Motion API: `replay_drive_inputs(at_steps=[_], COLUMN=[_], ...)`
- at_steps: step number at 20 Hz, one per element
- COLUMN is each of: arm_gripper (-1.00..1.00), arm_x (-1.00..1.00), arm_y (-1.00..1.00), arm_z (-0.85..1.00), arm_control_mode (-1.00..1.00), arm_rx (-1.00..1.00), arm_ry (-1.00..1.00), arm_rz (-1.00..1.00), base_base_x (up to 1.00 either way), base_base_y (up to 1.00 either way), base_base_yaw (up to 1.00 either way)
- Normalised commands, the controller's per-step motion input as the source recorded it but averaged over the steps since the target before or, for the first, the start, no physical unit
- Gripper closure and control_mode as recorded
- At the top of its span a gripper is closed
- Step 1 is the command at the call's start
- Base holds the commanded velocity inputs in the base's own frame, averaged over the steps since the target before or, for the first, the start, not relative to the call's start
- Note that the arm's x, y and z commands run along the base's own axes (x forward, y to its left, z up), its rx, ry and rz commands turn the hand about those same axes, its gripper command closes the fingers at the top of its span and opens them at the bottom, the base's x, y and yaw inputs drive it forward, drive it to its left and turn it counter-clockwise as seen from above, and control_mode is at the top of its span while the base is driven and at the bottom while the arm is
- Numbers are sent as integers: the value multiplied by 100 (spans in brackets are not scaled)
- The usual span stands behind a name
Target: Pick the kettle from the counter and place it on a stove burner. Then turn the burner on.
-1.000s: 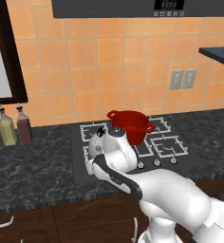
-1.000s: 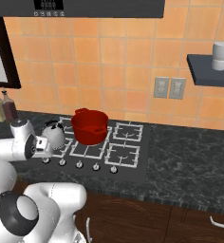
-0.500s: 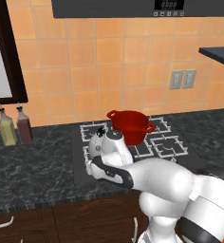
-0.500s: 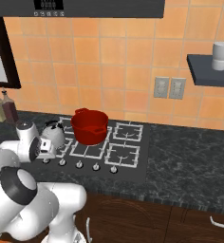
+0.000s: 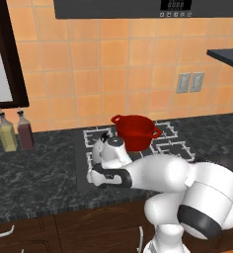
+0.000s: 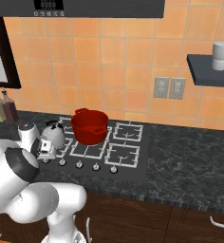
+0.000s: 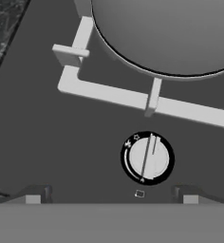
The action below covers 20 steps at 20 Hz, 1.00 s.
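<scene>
Orange-tiled kitchen, black cooktop (image 6: 133,163) set in the table. The kettle (image 6: 52,134) sits on the front-left stove burner (image 7: 109,95) — placing done. Jaws wide, empty, above the knob (image 7: 147,158) — burner seemingly not yet on.
</scene>
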Motion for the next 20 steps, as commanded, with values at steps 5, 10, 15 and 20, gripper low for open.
replay_drive_inputs(at_steps=[5,10,15,20], arm_gripper=[-100,-100,-100,-100], arm_x=[16,11,12,12], arm_y=[7,0,0,1], arm_z=[-9,-16,-21,-24], arm_control_mode=[-100,-100,-100,-100], arm_rx=[0,0,0,0], arm_ry=[2,0,0,0], arm_rz=[0,0,0,0], base_base_x=[0,0,0,0], base_base_y=[0,0,0,0], base_base_yaw=[0,0,0,0])
